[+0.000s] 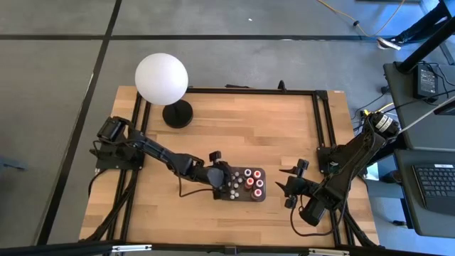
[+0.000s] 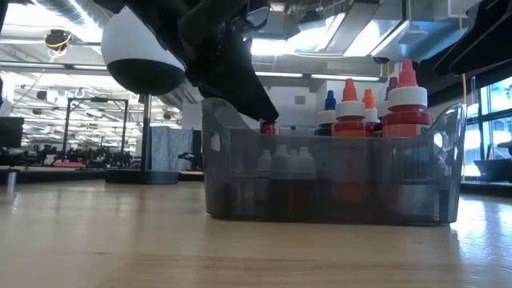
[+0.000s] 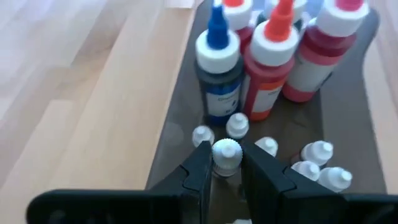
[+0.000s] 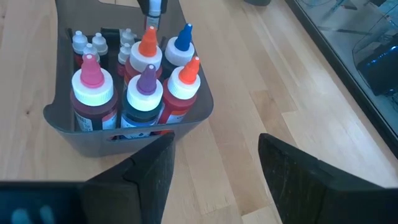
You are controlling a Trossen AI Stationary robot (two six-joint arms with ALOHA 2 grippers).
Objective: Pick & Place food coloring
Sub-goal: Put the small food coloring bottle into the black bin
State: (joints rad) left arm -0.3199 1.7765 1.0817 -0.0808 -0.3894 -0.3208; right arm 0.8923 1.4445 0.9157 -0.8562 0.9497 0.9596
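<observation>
The dark grey tray sits on the wooden table near its near edge. It holds several tall bottles with coloured tips and several tiny white-capped food coloring droppers. My left gripper reaches into the tray's left end and is shut on one small dropper bottle. My right gripper is open. It hovers over bare table just right of the tray and touches nothing. In the low view the left gripper dips to the tray's rim. My left gripper pinches one tiny food coloring bottle between its two fingers, just below its ribbed white cap. The fingers come from above, slanting down from the table's left. The bottle stands upright in the hold. I cannot tell whether its base still touches the tray floor.
A white globe lamp on a black base stands at the table's far left. Tall blue-, orange- and red-bodied bottles crowd the tray's right half. Bare wood lies left of and beyond the tray.
</observation>
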